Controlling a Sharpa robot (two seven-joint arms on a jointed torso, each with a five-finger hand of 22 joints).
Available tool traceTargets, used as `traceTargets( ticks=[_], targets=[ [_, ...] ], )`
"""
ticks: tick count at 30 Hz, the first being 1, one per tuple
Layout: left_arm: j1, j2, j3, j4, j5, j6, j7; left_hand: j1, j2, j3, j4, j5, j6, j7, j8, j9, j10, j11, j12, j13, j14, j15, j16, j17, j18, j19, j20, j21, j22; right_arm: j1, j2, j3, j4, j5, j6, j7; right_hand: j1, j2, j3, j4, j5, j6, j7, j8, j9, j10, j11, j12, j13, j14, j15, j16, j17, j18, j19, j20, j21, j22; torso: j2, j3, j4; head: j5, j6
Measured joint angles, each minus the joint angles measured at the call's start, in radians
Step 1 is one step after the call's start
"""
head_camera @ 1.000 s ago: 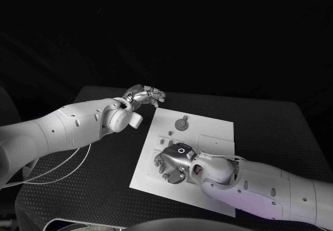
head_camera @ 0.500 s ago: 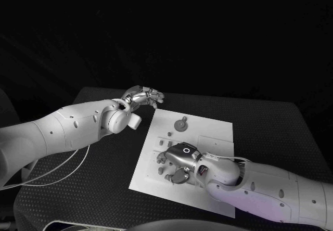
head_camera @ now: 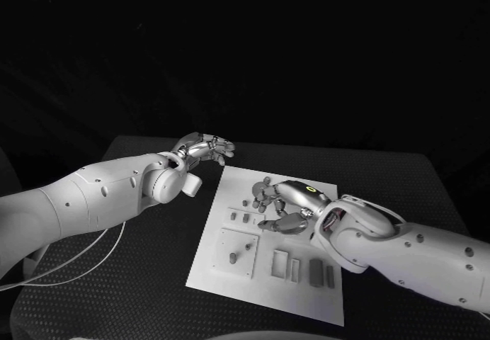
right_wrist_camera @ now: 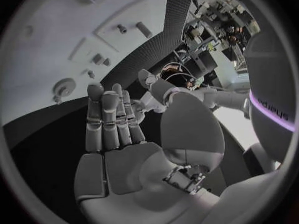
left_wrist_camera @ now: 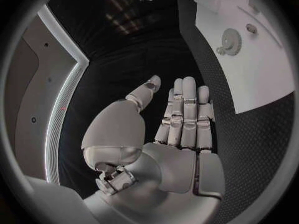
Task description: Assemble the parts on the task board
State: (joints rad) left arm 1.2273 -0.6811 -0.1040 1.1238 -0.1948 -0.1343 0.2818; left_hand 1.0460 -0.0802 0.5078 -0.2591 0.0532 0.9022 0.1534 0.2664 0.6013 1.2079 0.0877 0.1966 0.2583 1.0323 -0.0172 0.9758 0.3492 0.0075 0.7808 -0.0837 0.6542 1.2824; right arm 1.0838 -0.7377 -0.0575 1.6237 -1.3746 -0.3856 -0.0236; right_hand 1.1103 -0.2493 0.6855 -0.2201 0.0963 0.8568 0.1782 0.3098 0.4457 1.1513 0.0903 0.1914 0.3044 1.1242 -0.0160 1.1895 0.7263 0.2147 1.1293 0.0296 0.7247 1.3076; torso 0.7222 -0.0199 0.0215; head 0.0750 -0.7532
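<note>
From my station I saw the task board (head_camera: 268, 280) lying in the middle of the black table (head_camera: 122, 283), with small parts (head_camera: 241, 252) seated in its near recesses. The right hand (head_camera: 283, 205) hovered over the board's far half, its fingers (right_wrist_camera: 106, 119) extended side by side, thumb apart, palm bare, gripping nothing. A gear-shaped part (left_wrist_camera: 230, 38) lay on the board near its far edge. Farther back, off the board's far left corner, the left hand (head_camera: 205, 148) was above the table, fingers (left_wrist_camera: 186, 112) straight and close together, thumb spread aside, holding nothing.
</note>
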Motion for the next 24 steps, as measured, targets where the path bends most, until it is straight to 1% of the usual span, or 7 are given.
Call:
traceTargets(
  ticks=[4, 7, 10, 12, 15, 18, 24],
  targets=[
    [0.000, -0.001, -0.001, -0.003, 0.000, 0.000, 0.000, 0.000, 0.000, 0.000, 0.000, 0.000, 0.000, 0.000, 0.000, 0.000, 0.000, 0.000, 0.000, 0.000, 0.000, 0.000, 0.000, 0.000, 0.000, 0.000, 0.000, 0.000, 0.000, 0.025, -0.067, 0.000, -0.014, 0.149, 0.063, -0.013, -0.008, 0.013, -0.021, 0.001, -0.035, -0.003, -0.013, 0.011, 0.022, -0.053, -0.024, 0.255, 0.220, 0.001, -0.021, 0.016, -0.026, 0.000, 0.002, -0.005, 0.009, 0.000, -0.001, 0.0001, -0.0018, -0.013, 0.010],
    [0.000, -0.002, -0.004, -0.004, 0.000, 0.000, 0.000, 0.000, 0.000, 0.000, 0.000, 0.000, 0.000, 0.000, 0.000, 0.000, 0.000, 0.000, 0.000, 0.000, 0.000, 0.000, -0.003, 0.000, 0.000, 0.000, 0.000, 0.000, 0.000, 0.029, -0.111, 0.001, -0.019, 0.234, 0.122, -0.046, -0.053, 0.024, -0.049, 0.029, -0.042, 0.002, -0.025, 0.024, 0.043, -0.106, -0.043, 0.472, 0.393, -0.003, -0.039, 0.034, -0.034, 0.003, 0.000, -0.011, 0.023, 0.000, -0.003, 0.0008, -0.0036, -0.027, 0.015],
    [0.000, -0.002, -0.009, -0.004, 0.000, 0.001, 0.000, 0.000, 0.000, 0.000, 0.000, 0.000, 0.000, 0.000, 0.000, 0.000, 0.000, 0.000, 0.000, 0.000, 0.000, 0.000, -0.004, 0.000, 0.000, 0.000, 0.000, 0.000, 0.000, 0.029, -0.145, -0.001, -0.019, 0.302, 0.186, -0.099, -0.114, 0.039, -0.083, 0.063, -0.042, 0.012, -0.039, 0.030, 0.064, -0.136, -0.057, 0.685, 0.559, 0.016, -0.058, 0.099, -0.002, 0.003, 0.030, -0.030, 0.069, 0.000, -0.004, 0.0013, -0.0060, -0.039, 0.019],
    [0.000, -0.002, -0.013, -0.004, 0.000, 0.001, 0.000, 0.000, 0.000, 0.000, 0.000, 0.000, 0.000, 0.000, 0.000, 0.000, 0.000, 0.000, 0.000, 0.000, 0.000, 0.000, -0.004, 0.000, 0.000, 0.000, 0.000, 0.000, 0.001, 0.029, -0.166, -0.001, -0.015, 0.334, 0.228, -0.139, -0.136, 0.052, -0.083, 0.081, -0.042, 0.021, -0.048, 0.039, 0.082, -0.152, -0.058, 0.782, 0.635, 0.017, -0.060, 0.135, 0.029, 0.003, 0.034, -0.034, 0.096, 0.000, -0.005, 0.0025, -0.0076, -0.048, 0.021],
    [-0.001, -0.003, -0.017, -0.004, 0.000, 0.001, 0.000, 0.000, 0.000, 0.000, 0.000, 0.000, 0.000, 0.000, 0.000, 0.001, 0.000, 0.000, 0.000, 0.000, 0.000, 0.000, -0.004, 0.000, 0.000, 0.000, 0.000, 0.000, 0.001, 0.029, -0.206, -0.005, 0.002, 0.371, 0.308, -0.227, -0.181, 0.068, -0.075, 0.118, -0.042, 0.031, -0.058, 0.046, 0.103, -0.151, -0.073, 0.870, 0.699, 0.026, -0.075, 0.173, 0.061, 0.004, 0.050, -0.050, 0.135, 0.000, -0.005, 0.0036, -0.0083, -0.062, 0.022],
    [-0.001, -0.004, -0.019, -0.004, 0.000, 0.002, 0.000, 0.000, 0.000, -0.001, 0.001, 0.000, 0.000, 0.000, 0.000, 0.001, 0.000, 0.000, 0.000, 0.000, 0.000, 0.000, -0.004, 0.001, 0.000, 0.000, 0.000, -0.001, 0.001, 0.029, -0.243, -0.020, 0.030, 0.395, 0.379, -0.310, -0.239, 0.087, -0.069, 0.158, -0.042, 0.032, -0.058, 0.046, 0.113, -0.152, -0.075, 0.910, 0.732, 0.028, -0.077, 0.191, 0.082, 0.005, 0.059, -0.051, 0.160, 0.000, -0.006, 0.0042, -0.0088, -0.072, 0.021],
    [-0.002, -0.004, -0.021, -0.004, 0.000, 0.004, -0.001, 0.000, 0.000, -0.002, 0.002, 0.000, 0.000, 0.000, 0.000, 0.001, 0.000, 0.000, 0.000, 0.000, 0.000, 0.000, -0.004, 0.001, 0.000, 0.000, 0.000, -0.004, 0.001, 0.029, -0.282, -0.029, 0.086, 0.425, 0.451, -0.416, -0.303, 0.103, -0.056, 0.175, -0.042, 0.038, -0.064, 0.046, 0.135, -0.141, -0.086, 0.954, 0.771, 0.041, -0.088, 0.208, 0.117, 0.005, 0.070, -0.063, 0.205, 0.000, -0.006, 0.0043, -0.0111, -0.088, 0.011]
  ],
)
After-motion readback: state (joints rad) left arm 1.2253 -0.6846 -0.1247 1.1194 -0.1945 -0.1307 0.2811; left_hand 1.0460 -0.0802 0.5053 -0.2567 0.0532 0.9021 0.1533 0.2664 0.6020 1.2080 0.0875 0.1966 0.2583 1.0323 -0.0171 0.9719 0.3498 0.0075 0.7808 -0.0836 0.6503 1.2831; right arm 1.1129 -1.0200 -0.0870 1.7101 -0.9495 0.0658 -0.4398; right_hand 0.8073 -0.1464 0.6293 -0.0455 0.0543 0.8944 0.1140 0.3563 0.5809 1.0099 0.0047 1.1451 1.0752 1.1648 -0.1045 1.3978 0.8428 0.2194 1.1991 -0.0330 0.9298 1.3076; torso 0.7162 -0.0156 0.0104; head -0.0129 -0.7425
